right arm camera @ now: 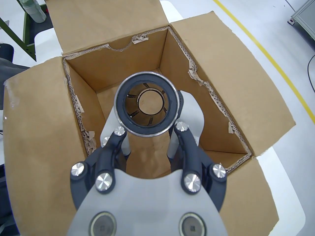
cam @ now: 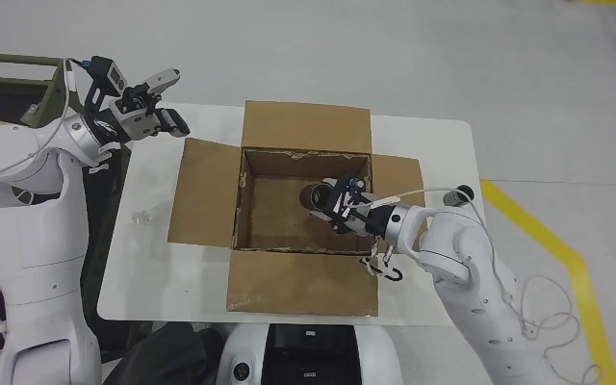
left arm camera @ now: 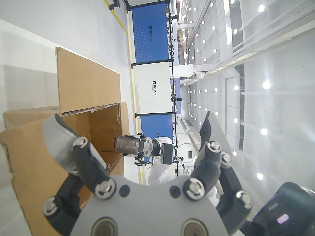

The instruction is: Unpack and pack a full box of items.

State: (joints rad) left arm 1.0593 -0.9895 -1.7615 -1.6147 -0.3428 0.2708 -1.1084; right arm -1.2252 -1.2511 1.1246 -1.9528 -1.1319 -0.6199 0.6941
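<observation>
The right tool (cam: 339, 204) was clamped on a metal sleeve (cam: 318, 196), a short open-ended cylinder with a dark rim, and held it over the open mouth of the cardboard box (cam: 202, 192), above the box floor and towards the robot's right-hand wall. In the right wrist view the sleeve (right arm camera: 120, 104) sat between the two fingers (right arm camera: 183, 136), its bore pointing roughly along the tool's own line, so that most of its length stuck out beyond the grip. The left wrist view confirmed this: the sleeve (left arm camera: 126, 144) jutted sideways from the right tool (left arm camera: 142, 147), level with the box's upper edge.

The chief risk, as I judged it, was the hold itself: a smooth round body pinched near one end could turn or slide between the pads and fall into the box. A second risk was the overhanging end catching the ragged cardboard (right arm camera: 196, 74) along the box rim, or a raised flap (right arm camera: 105, 13), if the arm travelled sideways before gaining height.

The left tool (cam: 175, 99) hung with its fingers wide apart and holding nothing over the far left corner of the bench (cam: 144, 269), well apart from the sleeve and just beyond the left flap (left arm camera: 83, 82)
</observation>
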